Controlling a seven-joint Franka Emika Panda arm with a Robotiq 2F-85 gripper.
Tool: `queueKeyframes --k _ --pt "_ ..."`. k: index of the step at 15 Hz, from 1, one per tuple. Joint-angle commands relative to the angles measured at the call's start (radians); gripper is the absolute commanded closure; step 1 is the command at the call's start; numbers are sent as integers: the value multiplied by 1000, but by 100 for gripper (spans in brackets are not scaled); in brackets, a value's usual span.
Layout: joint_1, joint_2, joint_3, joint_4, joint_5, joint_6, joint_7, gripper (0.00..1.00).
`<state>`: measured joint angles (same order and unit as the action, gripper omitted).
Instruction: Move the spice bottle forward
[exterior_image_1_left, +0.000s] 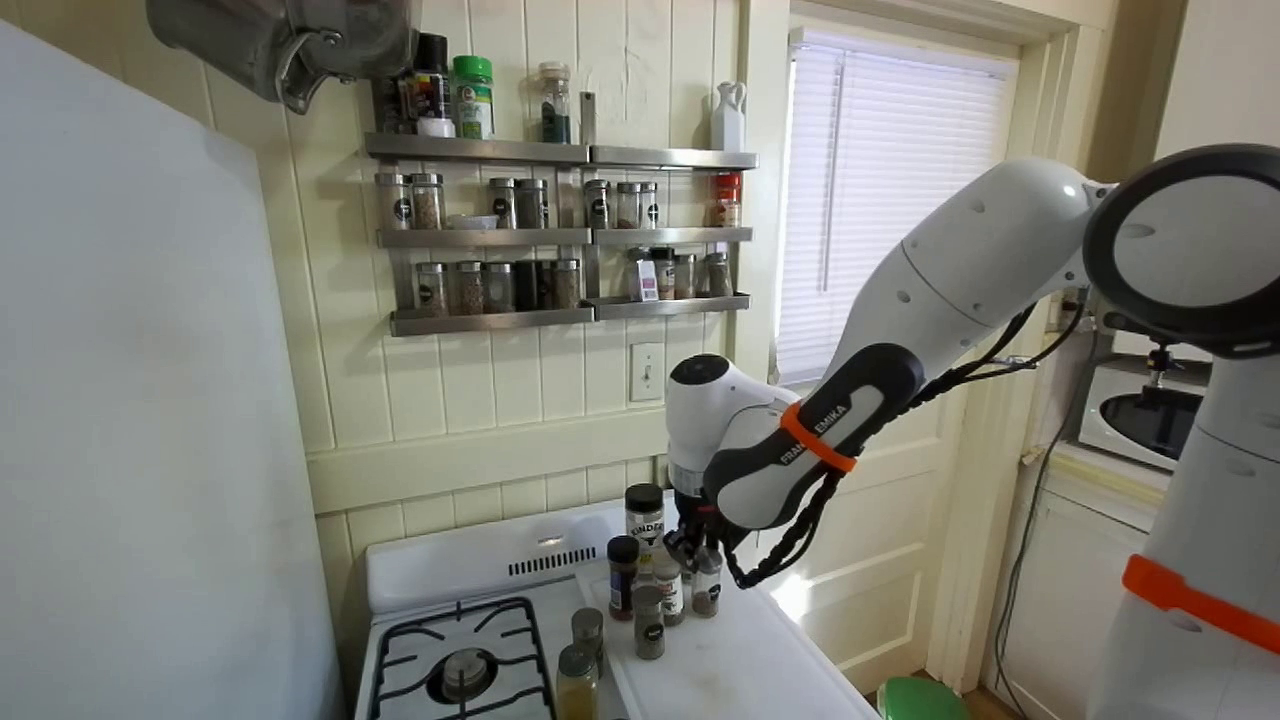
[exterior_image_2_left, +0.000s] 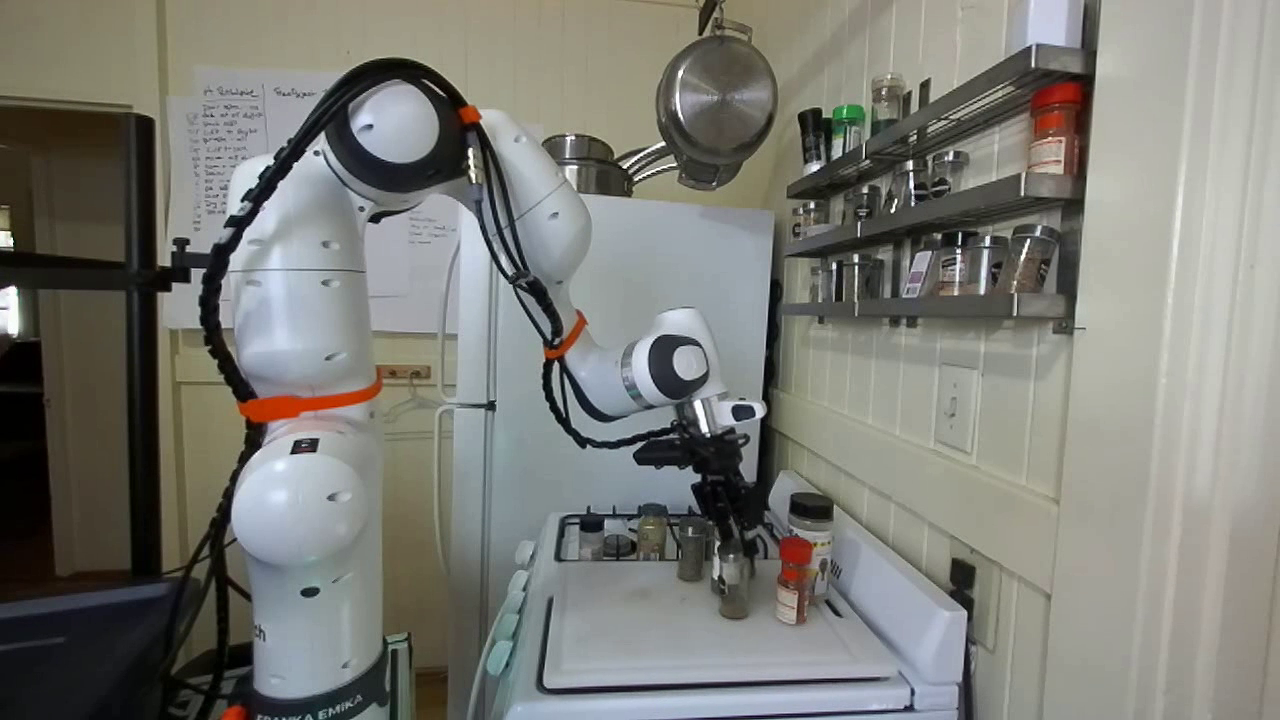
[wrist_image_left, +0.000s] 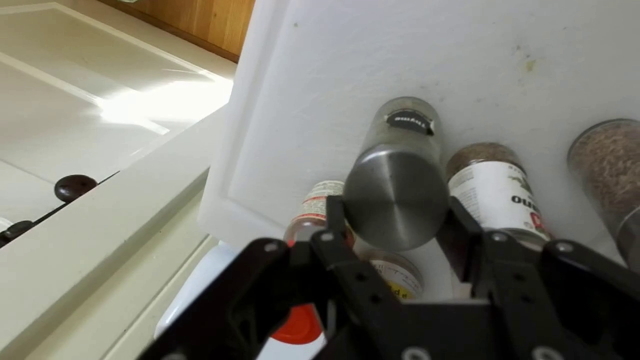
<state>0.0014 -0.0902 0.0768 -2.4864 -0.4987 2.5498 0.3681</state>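
The spice bottle is a clear jar with a flat steel lid and a dark label reading Thyme. It shows in the wrist view (wrist_image_left: 407, 130) and in both exterior views (exterior_image_1_left: 707, 592) (exterior_image_2_left: 734, 598). It stands on the white board (exterior_image_2_left: 640, 630) over the stove's right side. My gripper (wrist_image_left: 395, 215) points down from above, with one finger on each side of the lid, both appearing to touch it. The gripper also shows in both exterior views (exterior_image_1_left: 697, 545) (exterior_image_2_left: 737, 528). The bottle's base appears to be on the board.
Close by stand a red-capped bottle (exterior_image_2_left: 793, 590), a white-labelled jar (wrist_image_left: 495, 195), a large black-capped Kinder bottle (exterior_image_1_left: 645, 515) and a grey jar (exterior_image_1_left: 649, 630). More jars (exterior_image_1_left: 578, 685) stand near the burner grate (exterior_image_1_left: 465, 660). The stove's back panel (exterior_image_2_left: 900, 590) rises behind.
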Motion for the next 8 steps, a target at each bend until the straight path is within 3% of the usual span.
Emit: queueKeyframes --k 1,8 --pt "7 -37 5 -19 23 -23 -4 74" --pt "17 -79 18 -31 77 -39 -23 76"
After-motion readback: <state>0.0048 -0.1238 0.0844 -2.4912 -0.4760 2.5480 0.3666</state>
